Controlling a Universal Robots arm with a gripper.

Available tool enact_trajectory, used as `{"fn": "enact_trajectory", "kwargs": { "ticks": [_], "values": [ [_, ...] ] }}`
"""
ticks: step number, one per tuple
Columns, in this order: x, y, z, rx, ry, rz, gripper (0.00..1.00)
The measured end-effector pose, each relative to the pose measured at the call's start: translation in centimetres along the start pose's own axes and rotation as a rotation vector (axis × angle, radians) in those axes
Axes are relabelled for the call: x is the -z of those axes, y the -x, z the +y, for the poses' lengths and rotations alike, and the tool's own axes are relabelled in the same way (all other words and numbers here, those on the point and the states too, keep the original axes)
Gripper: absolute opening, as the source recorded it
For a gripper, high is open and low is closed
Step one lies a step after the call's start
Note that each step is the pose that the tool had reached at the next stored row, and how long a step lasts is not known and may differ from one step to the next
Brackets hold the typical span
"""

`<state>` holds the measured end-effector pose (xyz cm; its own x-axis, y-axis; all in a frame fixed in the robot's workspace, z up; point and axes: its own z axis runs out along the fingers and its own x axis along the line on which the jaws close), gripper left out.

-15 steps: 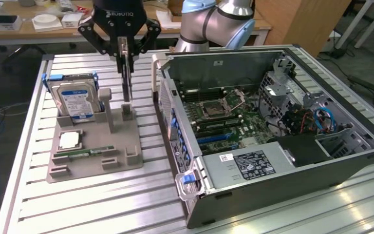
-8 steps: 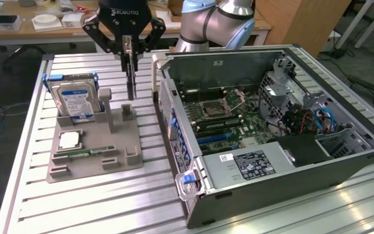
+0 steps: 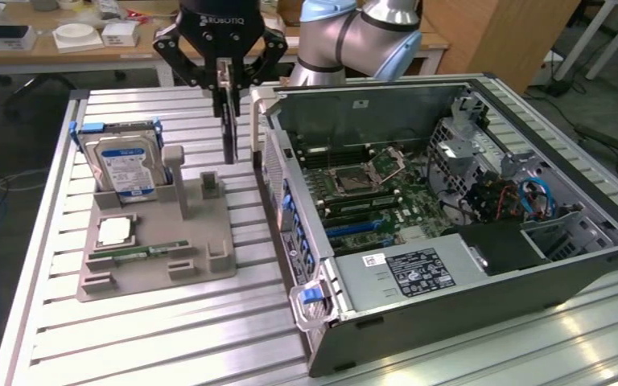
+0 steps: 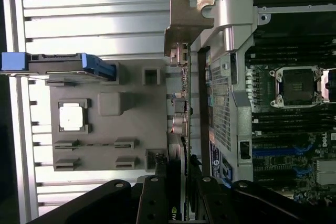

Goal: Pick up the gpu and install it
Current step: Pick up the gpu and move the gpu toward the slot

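Slatted tabletop (image 3: pixel 158 338) is carrying everything. Open PC case (image 3: pixel 481 310) is lying on its side at the exterior view's right, with motherboard (image 3: pixel 385 201), labelled power supply (image 3: pixel 405 269) and blue cables (image 3: pixel 534 197) being housed inside. In the grey parts tray (image 3: pixel 170 225) beside it, the hard drive (image 3: pixel 126 165) is being held upright in a slot. gpu (image 3: pixel 229 125) is being gripped edge-on by the pincer (image 3: pixel 226 84), jaws narrowed onto the card, hanging between tray and case. Processor chip (image 3: pixel 113 232) is being kept flat in a tray recess, and green memory stick on its long edge in tray slots.
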<state>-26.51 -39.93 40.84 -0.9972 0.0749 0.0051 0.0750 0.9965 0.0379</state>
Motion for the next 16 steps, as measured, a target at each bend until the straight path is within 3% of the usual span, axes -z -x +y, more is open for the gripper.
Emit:
{"fn": "enact_trajectory", "kwargs": {
  "ticks": [16],
  "values": [
    [0.0,2.1,0.16,0.0,0.0,0.0,0.26]
  ]
}}
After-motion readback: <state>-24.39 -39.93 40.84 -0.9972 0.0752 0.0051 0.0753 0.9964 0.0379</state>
